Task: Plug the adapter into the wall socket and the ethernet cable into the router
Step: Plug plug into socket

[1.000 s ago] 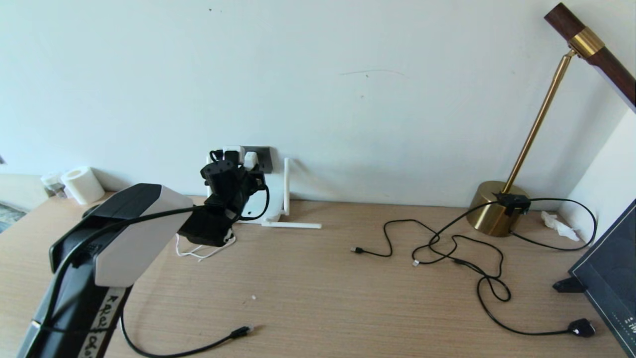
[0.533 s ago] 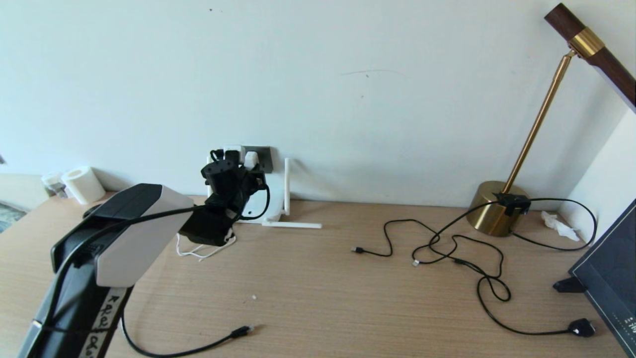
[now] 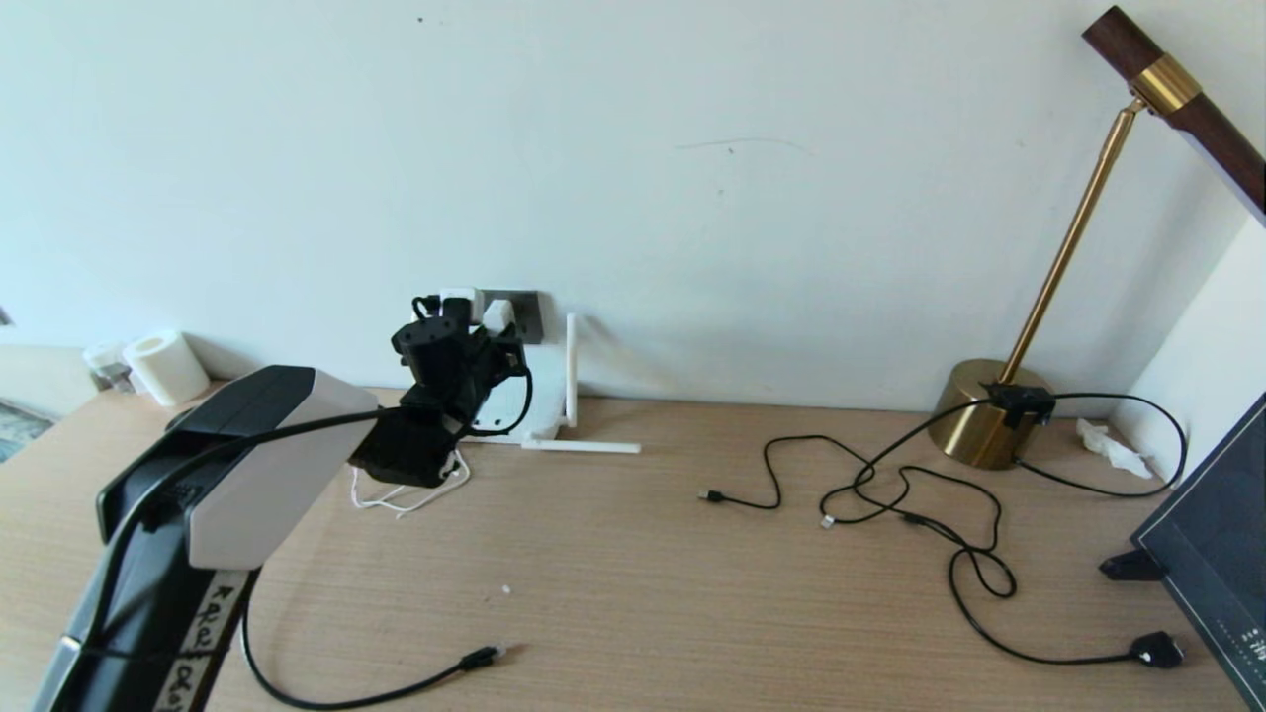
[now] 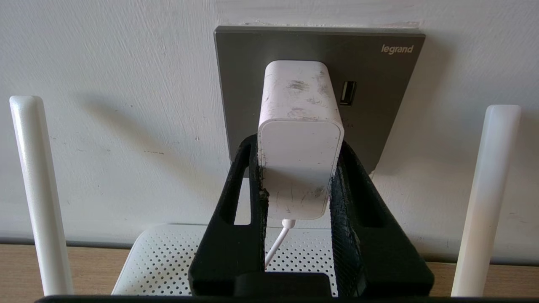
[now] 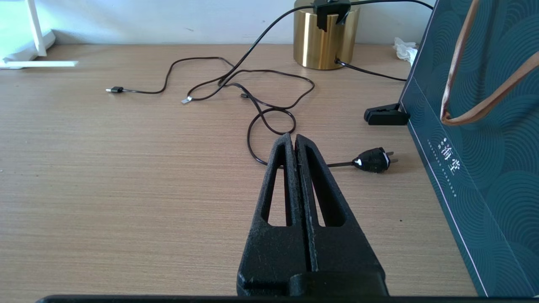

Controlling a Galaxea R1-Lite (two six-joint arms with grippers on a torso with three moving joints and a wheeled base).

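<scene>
My left gripper [image 4: 298, 145] is shut on the white adapter [image 4: 300, 139], one finger on each side. The adapter's far end meets the dark grey wall socket [image 4: 379, 97]; its pins are hidden, and its thin white cord hangs down between the fingers. In the head view this gripper [image 3: 475, 336] is at the socket [image 3: 526, 314], above the white router [image 3: 539, 400]. Two upright router antennas [image 4: 38, 189] flank the gripper. The black ethernet cable [image 3: 482, 656] lies loose near the table's front edge. My right gripper [image 5: 294, 136] hangs shut and empty over the right of the table.
Thin black cords [image 3: 890, 485] sprawl at centre right, ending in a black plug [image 3: 1155, 651]. A brass lamp [image 3: 984, 425] stands at the wall. A dark teal bag [image 3: 1217, 554] blocks the right edge. A paper roll [image 3: 163, 368] sits far left.
My left arm and the gripper with the adapter have edged very slightly left at the socket. Nothing else has moved.
</scene>
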